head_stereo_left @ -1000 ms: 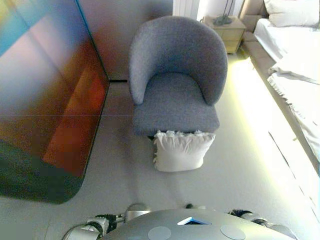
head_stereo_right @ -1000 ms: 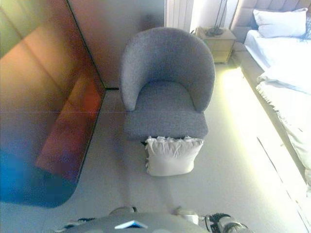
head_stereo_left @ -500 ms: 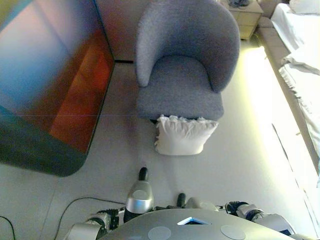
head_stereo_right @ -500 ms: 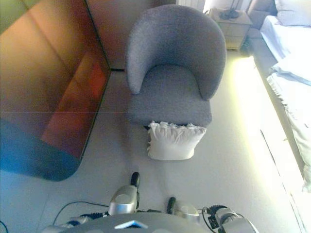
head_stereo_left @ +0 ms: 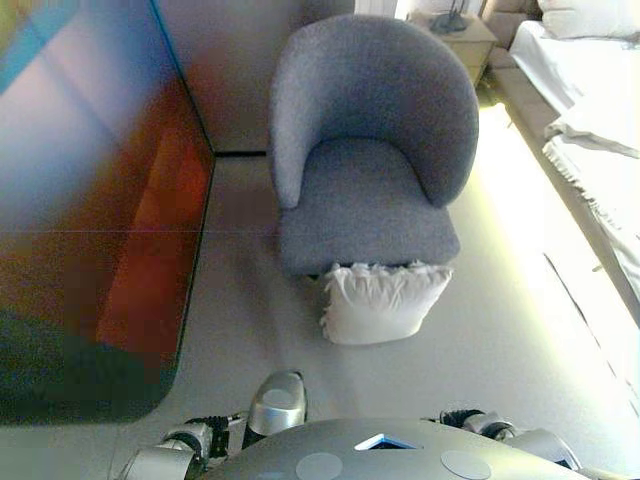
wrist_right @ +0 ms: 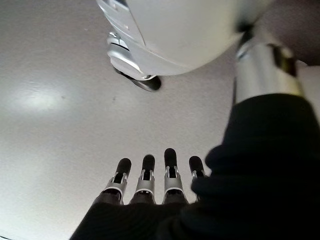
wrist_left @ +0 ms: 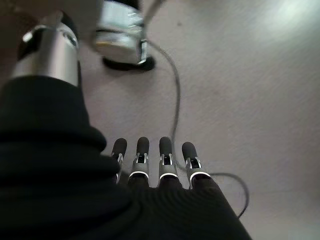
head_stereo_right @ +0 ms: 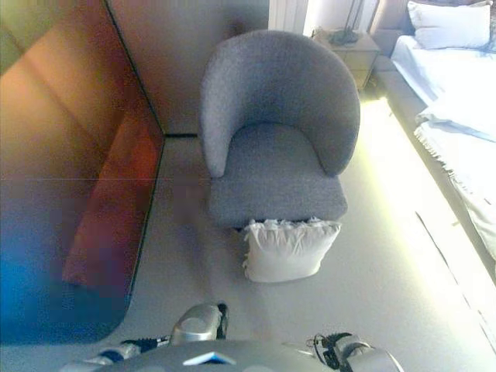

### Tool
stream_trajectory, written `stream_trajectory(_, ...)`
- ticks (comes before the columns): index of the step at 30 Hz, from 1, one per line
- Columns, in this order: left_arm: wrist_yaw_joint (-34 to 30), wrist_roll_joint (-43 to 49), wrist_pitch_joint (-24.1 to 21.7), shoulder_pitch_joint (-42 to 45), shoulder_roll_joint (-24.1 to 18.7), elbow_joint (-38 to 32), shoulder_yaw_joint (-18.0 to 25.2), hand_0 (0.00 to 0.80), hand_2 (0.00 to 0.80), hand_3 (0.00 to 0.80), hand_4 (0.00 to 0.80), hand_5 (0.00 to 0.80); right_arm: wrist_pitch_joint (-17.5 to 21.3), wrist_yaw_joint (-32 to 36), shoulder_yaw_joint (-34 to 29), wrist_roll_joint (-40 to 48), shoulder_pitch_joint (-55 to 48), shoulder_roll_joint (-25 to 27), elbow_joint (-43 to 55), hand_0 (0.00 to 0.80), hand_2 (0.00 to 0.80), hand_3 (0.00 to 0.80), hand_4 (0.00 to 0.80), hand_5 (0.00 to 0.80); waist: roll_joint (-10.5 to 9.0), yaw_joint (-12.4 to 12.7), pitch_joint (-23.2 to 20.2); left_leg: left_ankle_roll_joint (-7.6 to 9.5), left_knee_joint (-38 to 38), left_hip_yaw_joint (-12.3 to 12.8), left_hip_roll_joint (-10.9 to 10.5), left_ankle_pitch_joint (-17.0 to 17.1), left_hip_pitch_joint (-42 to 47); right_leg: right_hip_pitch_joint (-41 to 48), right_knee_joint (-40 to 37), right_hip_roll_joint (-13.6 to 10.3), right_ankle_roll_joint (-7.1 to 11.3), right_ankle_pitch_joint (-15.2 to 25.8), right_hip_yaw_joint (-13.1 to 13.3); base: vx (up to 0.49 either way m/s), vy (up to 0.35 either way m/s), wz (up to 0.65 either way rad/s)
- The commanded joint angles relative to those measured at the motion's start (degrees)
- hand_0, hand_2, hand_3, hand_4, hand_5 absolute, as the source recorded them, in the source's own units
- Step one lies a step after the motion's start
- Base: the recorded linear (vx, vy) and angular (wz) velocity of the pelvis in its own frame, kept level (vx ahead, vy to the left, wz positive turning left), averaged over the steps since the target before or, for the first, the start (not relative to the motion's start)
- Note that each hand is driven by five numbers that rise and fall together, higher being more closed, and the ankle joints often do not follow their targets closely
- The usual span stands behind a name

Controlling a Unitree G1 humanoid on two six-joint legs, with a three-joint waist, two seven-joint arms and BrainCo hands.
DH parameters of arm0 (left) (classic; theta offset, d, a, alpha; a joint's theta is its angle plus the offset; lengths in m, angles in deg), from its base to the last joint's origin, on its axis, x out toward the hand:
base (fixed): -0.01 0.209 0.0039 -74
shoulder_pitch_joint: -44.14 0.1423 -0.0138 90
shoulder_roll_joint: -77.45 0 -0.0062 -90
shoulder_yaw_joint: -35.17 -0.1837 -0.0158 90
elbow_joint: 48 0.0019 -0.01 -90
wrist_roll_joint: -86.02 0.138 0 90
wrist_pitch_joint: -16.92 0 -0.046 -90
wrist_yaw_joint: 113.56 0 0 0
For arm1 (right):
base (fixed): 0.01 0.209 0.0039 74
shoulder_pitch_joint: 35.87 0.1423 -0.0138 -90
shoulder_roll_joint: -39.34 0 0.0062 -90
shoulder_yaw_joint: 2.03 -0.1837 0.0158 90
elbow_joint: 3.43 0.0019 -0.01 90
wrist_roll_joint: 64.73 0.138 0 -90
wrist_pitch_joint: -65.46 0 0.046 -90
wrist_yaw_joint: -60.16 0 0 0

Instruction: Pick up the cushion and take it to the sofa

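Note:
A white cushion [head_stereo_left: 383, 302] with a ruffled top edge stands on the floor, leaning against the front of a grey tub armchair [head_stereo_left: 365, 150]. It also shows in the right eye view [head_stereo_right: 288, 249]. The chair's seat is bare. My left hand [wrist_left: 155, 165] hangs low at my side over the floor, fingers straight, holding nothing. My right hand [wrist_right: 155, 177] hangs the same way at my other side, fingers straight and empty. Both hands are well short of the cushion, which lies ahead of me and slightly to the right.
A large dark glossy panel [head_stereo_left: 90, 210] runs along the left. A bed with white linen [head_stereo_left: 590, 110] lines the right side, with a wooden nightstand [head_stereo_left: 455, 30] behind the chair. A thin cable [wrist_left: 175, 105] lies on the floor near my left hand.
The whole picture has shifted, so the camera has moved. The cushion still leans against the chair front. Both hands stay down and empty.

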Motion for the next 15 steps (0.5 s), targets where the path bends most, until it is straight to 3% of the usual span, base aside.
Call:
stream_trajectory(1, 1.34, 0.38, 0.42, -0.36, -2.33, 1.06, -2.20, 0.000, 0.000, 0.000, 0.000, 0.000, 2.74, -2.83, -0.15, 3.09, 0.72, 2.44, 1.95, 0.000, 0.000, 0.000, 0.000, 0.000, 1.30, -0.04, -0.56, 1.25, -4.67, -2.37, 1.95, 6.18, -5.41, 3.01, -0.72, 1.59, 1.43, 9.16, -3.74, 0.230, -0.099, 0.12)
stream_trajectory(2, 1.43, 0.71, 0.21, -1.92, -2.81, 1.07, -2.07, 0.000, 0.000, 0.000, 0.000, 0.000, 4.47, -2.96, 0.29, 2.83, 1.78, 2.53, 2.36, 0.000, 0.000, 0.000, 0.000, 0.000, 0.92, -0.87, 0.59, 0.85, -4.79, -1.92, 1.30, 5.63, -4.19, -0.18, -5.76, 1.95, 0.96, 6.68, -6.54, 0.148, -0.123, 0.04)
stream_trajectory(3, 1.70, 0.56, 0.01, -2.65, -2.91, 0.93, -2.09, 0.000, 0.000, 0.000, 0.000, 0.000, 5.01, -3.32, 0.57, 3.09, 2.41, 2.64, 2.86, 0.000, 0.000, 0.000, 0.000, 0.000, 1.44, -1.16, 0.98, 0.45, -5.03, -1.70, 1.81, 5.53, -3.67, -2.70, -7.52, 1.80, 0.62, 7.01, -7.58, 0.008, -0.171, -0.09)
stream_trajectory(5, 3.11, -2.16, -0.23, -5.32, -2.98, -0.37, -3.06, 0.000, 0.000, 0.000, 0.000, 0.000, 5.60, -5.11, 2.22, 5.27, 4.84, 2.80, 5.61, 0.000, 0.000, 0.000, 0.000, 0.000, 1.81, -2.96, 3.86, -0.94, -5.72, -0.93, 2.59, 4.42, -1.89, -11.13, -12.66, -1.04, 0.47, 11.19, -10.02, -0.160, -0.190, -0.37)
stream_trajectory(8, 3.75, -4.57, -2.22, -6.05, -2.65, -0.83, -3.24, 0.000, 0.000, 0.000, 0.000, 0.000, 6.04, -5.66, 2.71, 5.81, 5.53, 3.20, 6.94, 0.000, 0.000, 0.000, 0.000, 0.000, 1.41, -4.97, 5.80, -1.99, -4.84, 0.16, 3.51, 2.85, -1.59, -13.13, -17.98, -2.94, 1.36, 13.58, -9.15, -0.037, -0.149, -0.19)
stream_trajectory(11, 4.47, -6.74, -2.57, -4.16, -1.57, -1.63, -2.28, 0.000, 0.000, 0.000, 0.000, 0.000, 4.94, -3.65, 2.18, 2.68, 2.99, 3.65, 6.60, 0.000, 0.000, 0.000, 0.000, 0.000, 0.81, -5.15, 4.34, -2.66, -5.06, 0.51, 3.88, 3.14, -0.15, -7.73, -23.68, -2.08, 1.69, 12.50, -9.38, 0.219, -0.119, 0.20)
stream_trajectory(15, 4.32, -4.06, -2.06, -1.09, -0.16, -0.64, -0.76, 0.000, 0.000, 0.000, 0.000, 0.000, 5.69, -2.39, 1.27, 1.15, 0.33, 4.36, 4.90, 0.000, 0.000, 0.000, 0.000, 0.000, -0.10, -4.52, 2.71, -4.56, -4.47, -0.17, 5.14, 3.24, 1.86, -1.37, -27.62, -1.00, 0.62, 11.81, -10.62, 0.228, -0.156, -0.02)
